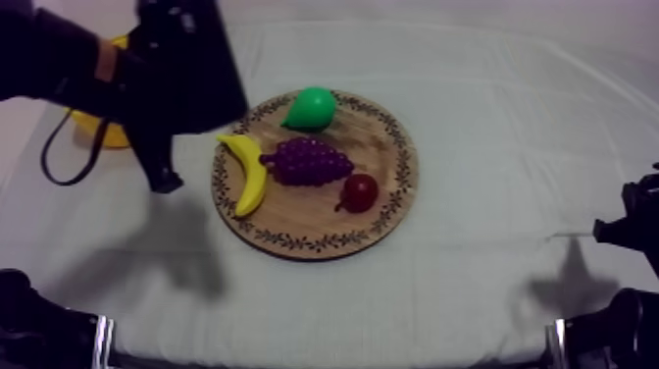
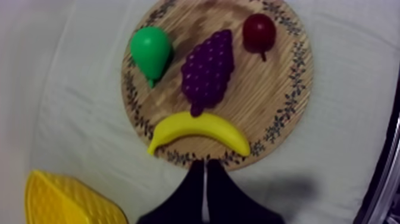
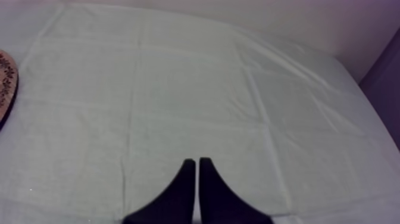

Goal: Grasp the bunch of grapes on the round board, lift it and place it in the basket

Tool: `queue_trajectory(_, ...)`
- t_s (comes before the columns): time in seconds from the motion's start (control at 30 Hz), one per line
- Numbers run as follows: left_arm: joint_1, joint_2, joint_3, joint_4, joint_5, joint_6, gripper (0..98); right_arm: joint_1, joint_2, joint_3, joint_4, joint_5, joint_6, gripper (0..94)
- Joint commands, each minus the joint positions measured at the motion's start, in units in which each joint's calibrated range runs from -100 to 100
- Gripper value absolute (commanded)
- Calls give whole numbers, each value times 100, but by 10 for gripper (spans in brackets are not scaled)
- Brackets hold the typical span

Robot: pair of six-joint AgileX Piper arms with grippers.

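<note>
Beside the wooden board, just short of the banana, left gripper hovers jaws together (right gripper too, parked), so it's approach time: bunch of grapes sits mid-board, next move needs jaws apart, over a fruit, down.

Just ahead of the left gripper's fingers lies the board, the banana nearest them along its near rim, the bunch of grapes behind it, the pear and the small red fruit farther off, flanking the grapes. The basket stands on the cloth beside those fingers, on the pear's side. The right gripper's fingers are over bare cloth, with what seems the board's rim well off to one side.
</note>
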Motion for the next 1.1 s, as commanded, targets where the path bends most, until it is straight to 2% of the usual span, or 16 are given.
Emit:
queue_trajectory(0.0,93,641,-516,10,41,-101,0,-2,1,-5,-1,-2,3,3)
queue_trajectory(0.27,264,1790,-1549,31,322,-236,0,-2,1,-5,-1,-2,4,3)
queue_trajectory(0.57,253,2917,-3153,88,1400,-383,0,-2,1,-5,-1,-2,4,3)
queue_trajectory(0.7,224,3234,-3553,121,1647,-440,4,-2,1,-5,-1,-2,4,3)
queue_trajectory(0.8,218,3404,-3743,141,1700,-495,65,-2,1,-5,-1,-2,4,3)
queue_trajectory(1.07,204,3680,-3928,114,1726,-486,331,-2,1,-5,-1,-2,4,3)
